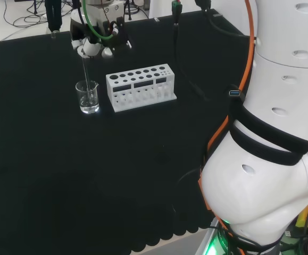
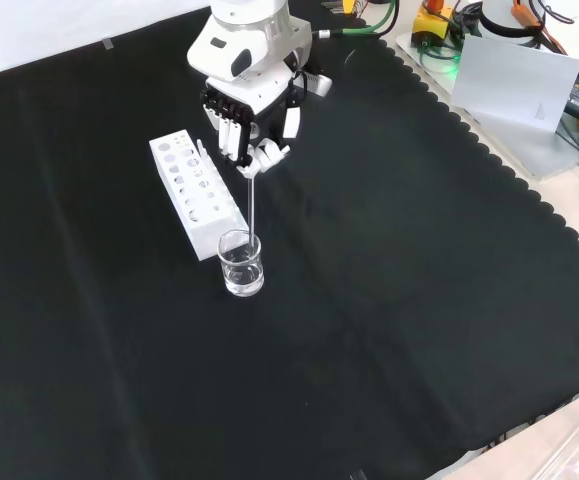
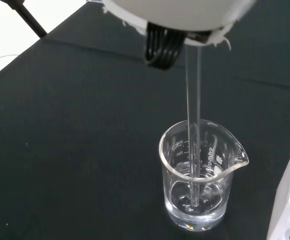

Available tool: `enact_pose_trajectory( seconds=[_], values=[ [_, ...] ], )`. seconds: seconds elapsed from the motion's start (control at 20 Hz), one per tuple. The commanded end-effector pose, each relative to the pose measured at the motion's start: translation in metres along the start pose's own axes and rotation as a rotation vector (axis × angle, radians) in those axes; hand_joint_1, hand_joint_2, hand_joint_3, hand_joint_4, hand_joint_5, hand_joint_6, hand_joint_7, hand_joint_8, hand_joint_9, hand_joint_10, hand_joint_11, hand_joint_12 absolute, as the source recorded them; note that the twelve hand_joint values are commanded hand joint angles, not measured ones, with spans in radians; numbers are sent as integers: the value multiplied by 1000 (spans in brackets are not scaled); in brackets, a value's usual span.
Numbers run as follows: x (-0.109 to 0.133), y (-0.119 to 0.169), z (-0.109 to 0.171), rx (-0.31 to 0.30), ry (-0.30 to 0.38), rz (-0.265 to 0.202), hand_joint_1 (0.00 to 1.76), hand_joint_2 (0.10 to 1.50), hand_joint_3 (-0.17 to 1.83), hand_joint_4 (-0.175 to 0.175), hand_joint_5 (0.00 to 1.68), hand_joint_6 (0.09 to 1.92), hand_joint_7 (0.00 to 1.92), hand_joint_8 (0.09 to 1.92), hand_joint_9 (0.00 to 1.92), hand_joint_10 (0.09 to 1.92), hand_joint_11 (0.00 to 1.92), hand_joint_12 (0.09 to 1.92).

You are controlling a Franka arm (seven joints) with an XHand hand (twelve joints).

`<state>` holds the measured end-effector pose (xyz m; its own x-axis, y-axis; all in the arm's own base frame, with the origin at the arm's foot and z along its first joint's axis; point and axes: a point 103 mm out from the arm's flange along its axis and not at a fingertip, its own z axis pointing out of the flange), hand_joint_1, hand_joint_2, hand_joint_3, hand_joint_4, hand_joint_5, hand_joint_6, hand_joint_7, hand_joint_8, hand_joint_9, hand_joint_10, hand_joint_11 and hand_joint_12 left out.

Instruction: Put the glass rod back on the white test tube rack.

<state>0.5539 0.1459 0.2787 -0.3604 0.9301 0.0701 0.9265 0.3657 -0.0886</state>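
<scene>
A thin clear glass rod (image 3: 194,115) stands nearly upright with its lower end inside a small glass beaker (image 3: 201,180). The hand (image 2: 252,120) is above the beaker, its fingers curled round the rod's (image 2: 252,205) upper end. The beaker (image 2: 241,263) stands on the black cloth close to the near end of the white test tube rack (image 2: 194,190) in the front view. In the head view the rod (image 1: 87,79) rises from the beaker (image 1: 88,96), which is just left of the rack (image 1: 140,86), and the hand (image 1: 94,47) is above it.
The arm's big white links (image 1: 281,133) stand at the right of the head view, with an orange cable along them. In the front view a grey sheet (image 2: 519,85) and cables lie beyond the cloth's scalloped edge at the upper right.
</scene>
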Motion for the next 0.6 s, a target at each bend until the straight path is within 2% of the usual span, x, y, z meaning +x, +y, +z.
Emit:
enact_pose_trajectory(
  seconds=[0.05, 0.3, 0.45, 0.6],
  values=[
    [-3, 1, -1, -2, 14, 0, 1316, 612, 843, -175, 1147, 718, 1219, 1131, 1759, 700, 1743, 738],
    [1, 3, -6, -8, 11, 18, 1317, 613, 844, -175, 1147, 718, 1219, 1132, 1759, 700, 1743, 738],
    [1, 3, -9, -18, 33, 19, 1317, 613, 843, -175, 1147, 718, 1219, 1132, 1759, 700, 1743, 738],
    [0, 0, -12, -22, 27, 14, 1316, 613, 843, -175, 1147, 718, 1218, 1133, 1759, 700, 1743, 738]
  ],
)
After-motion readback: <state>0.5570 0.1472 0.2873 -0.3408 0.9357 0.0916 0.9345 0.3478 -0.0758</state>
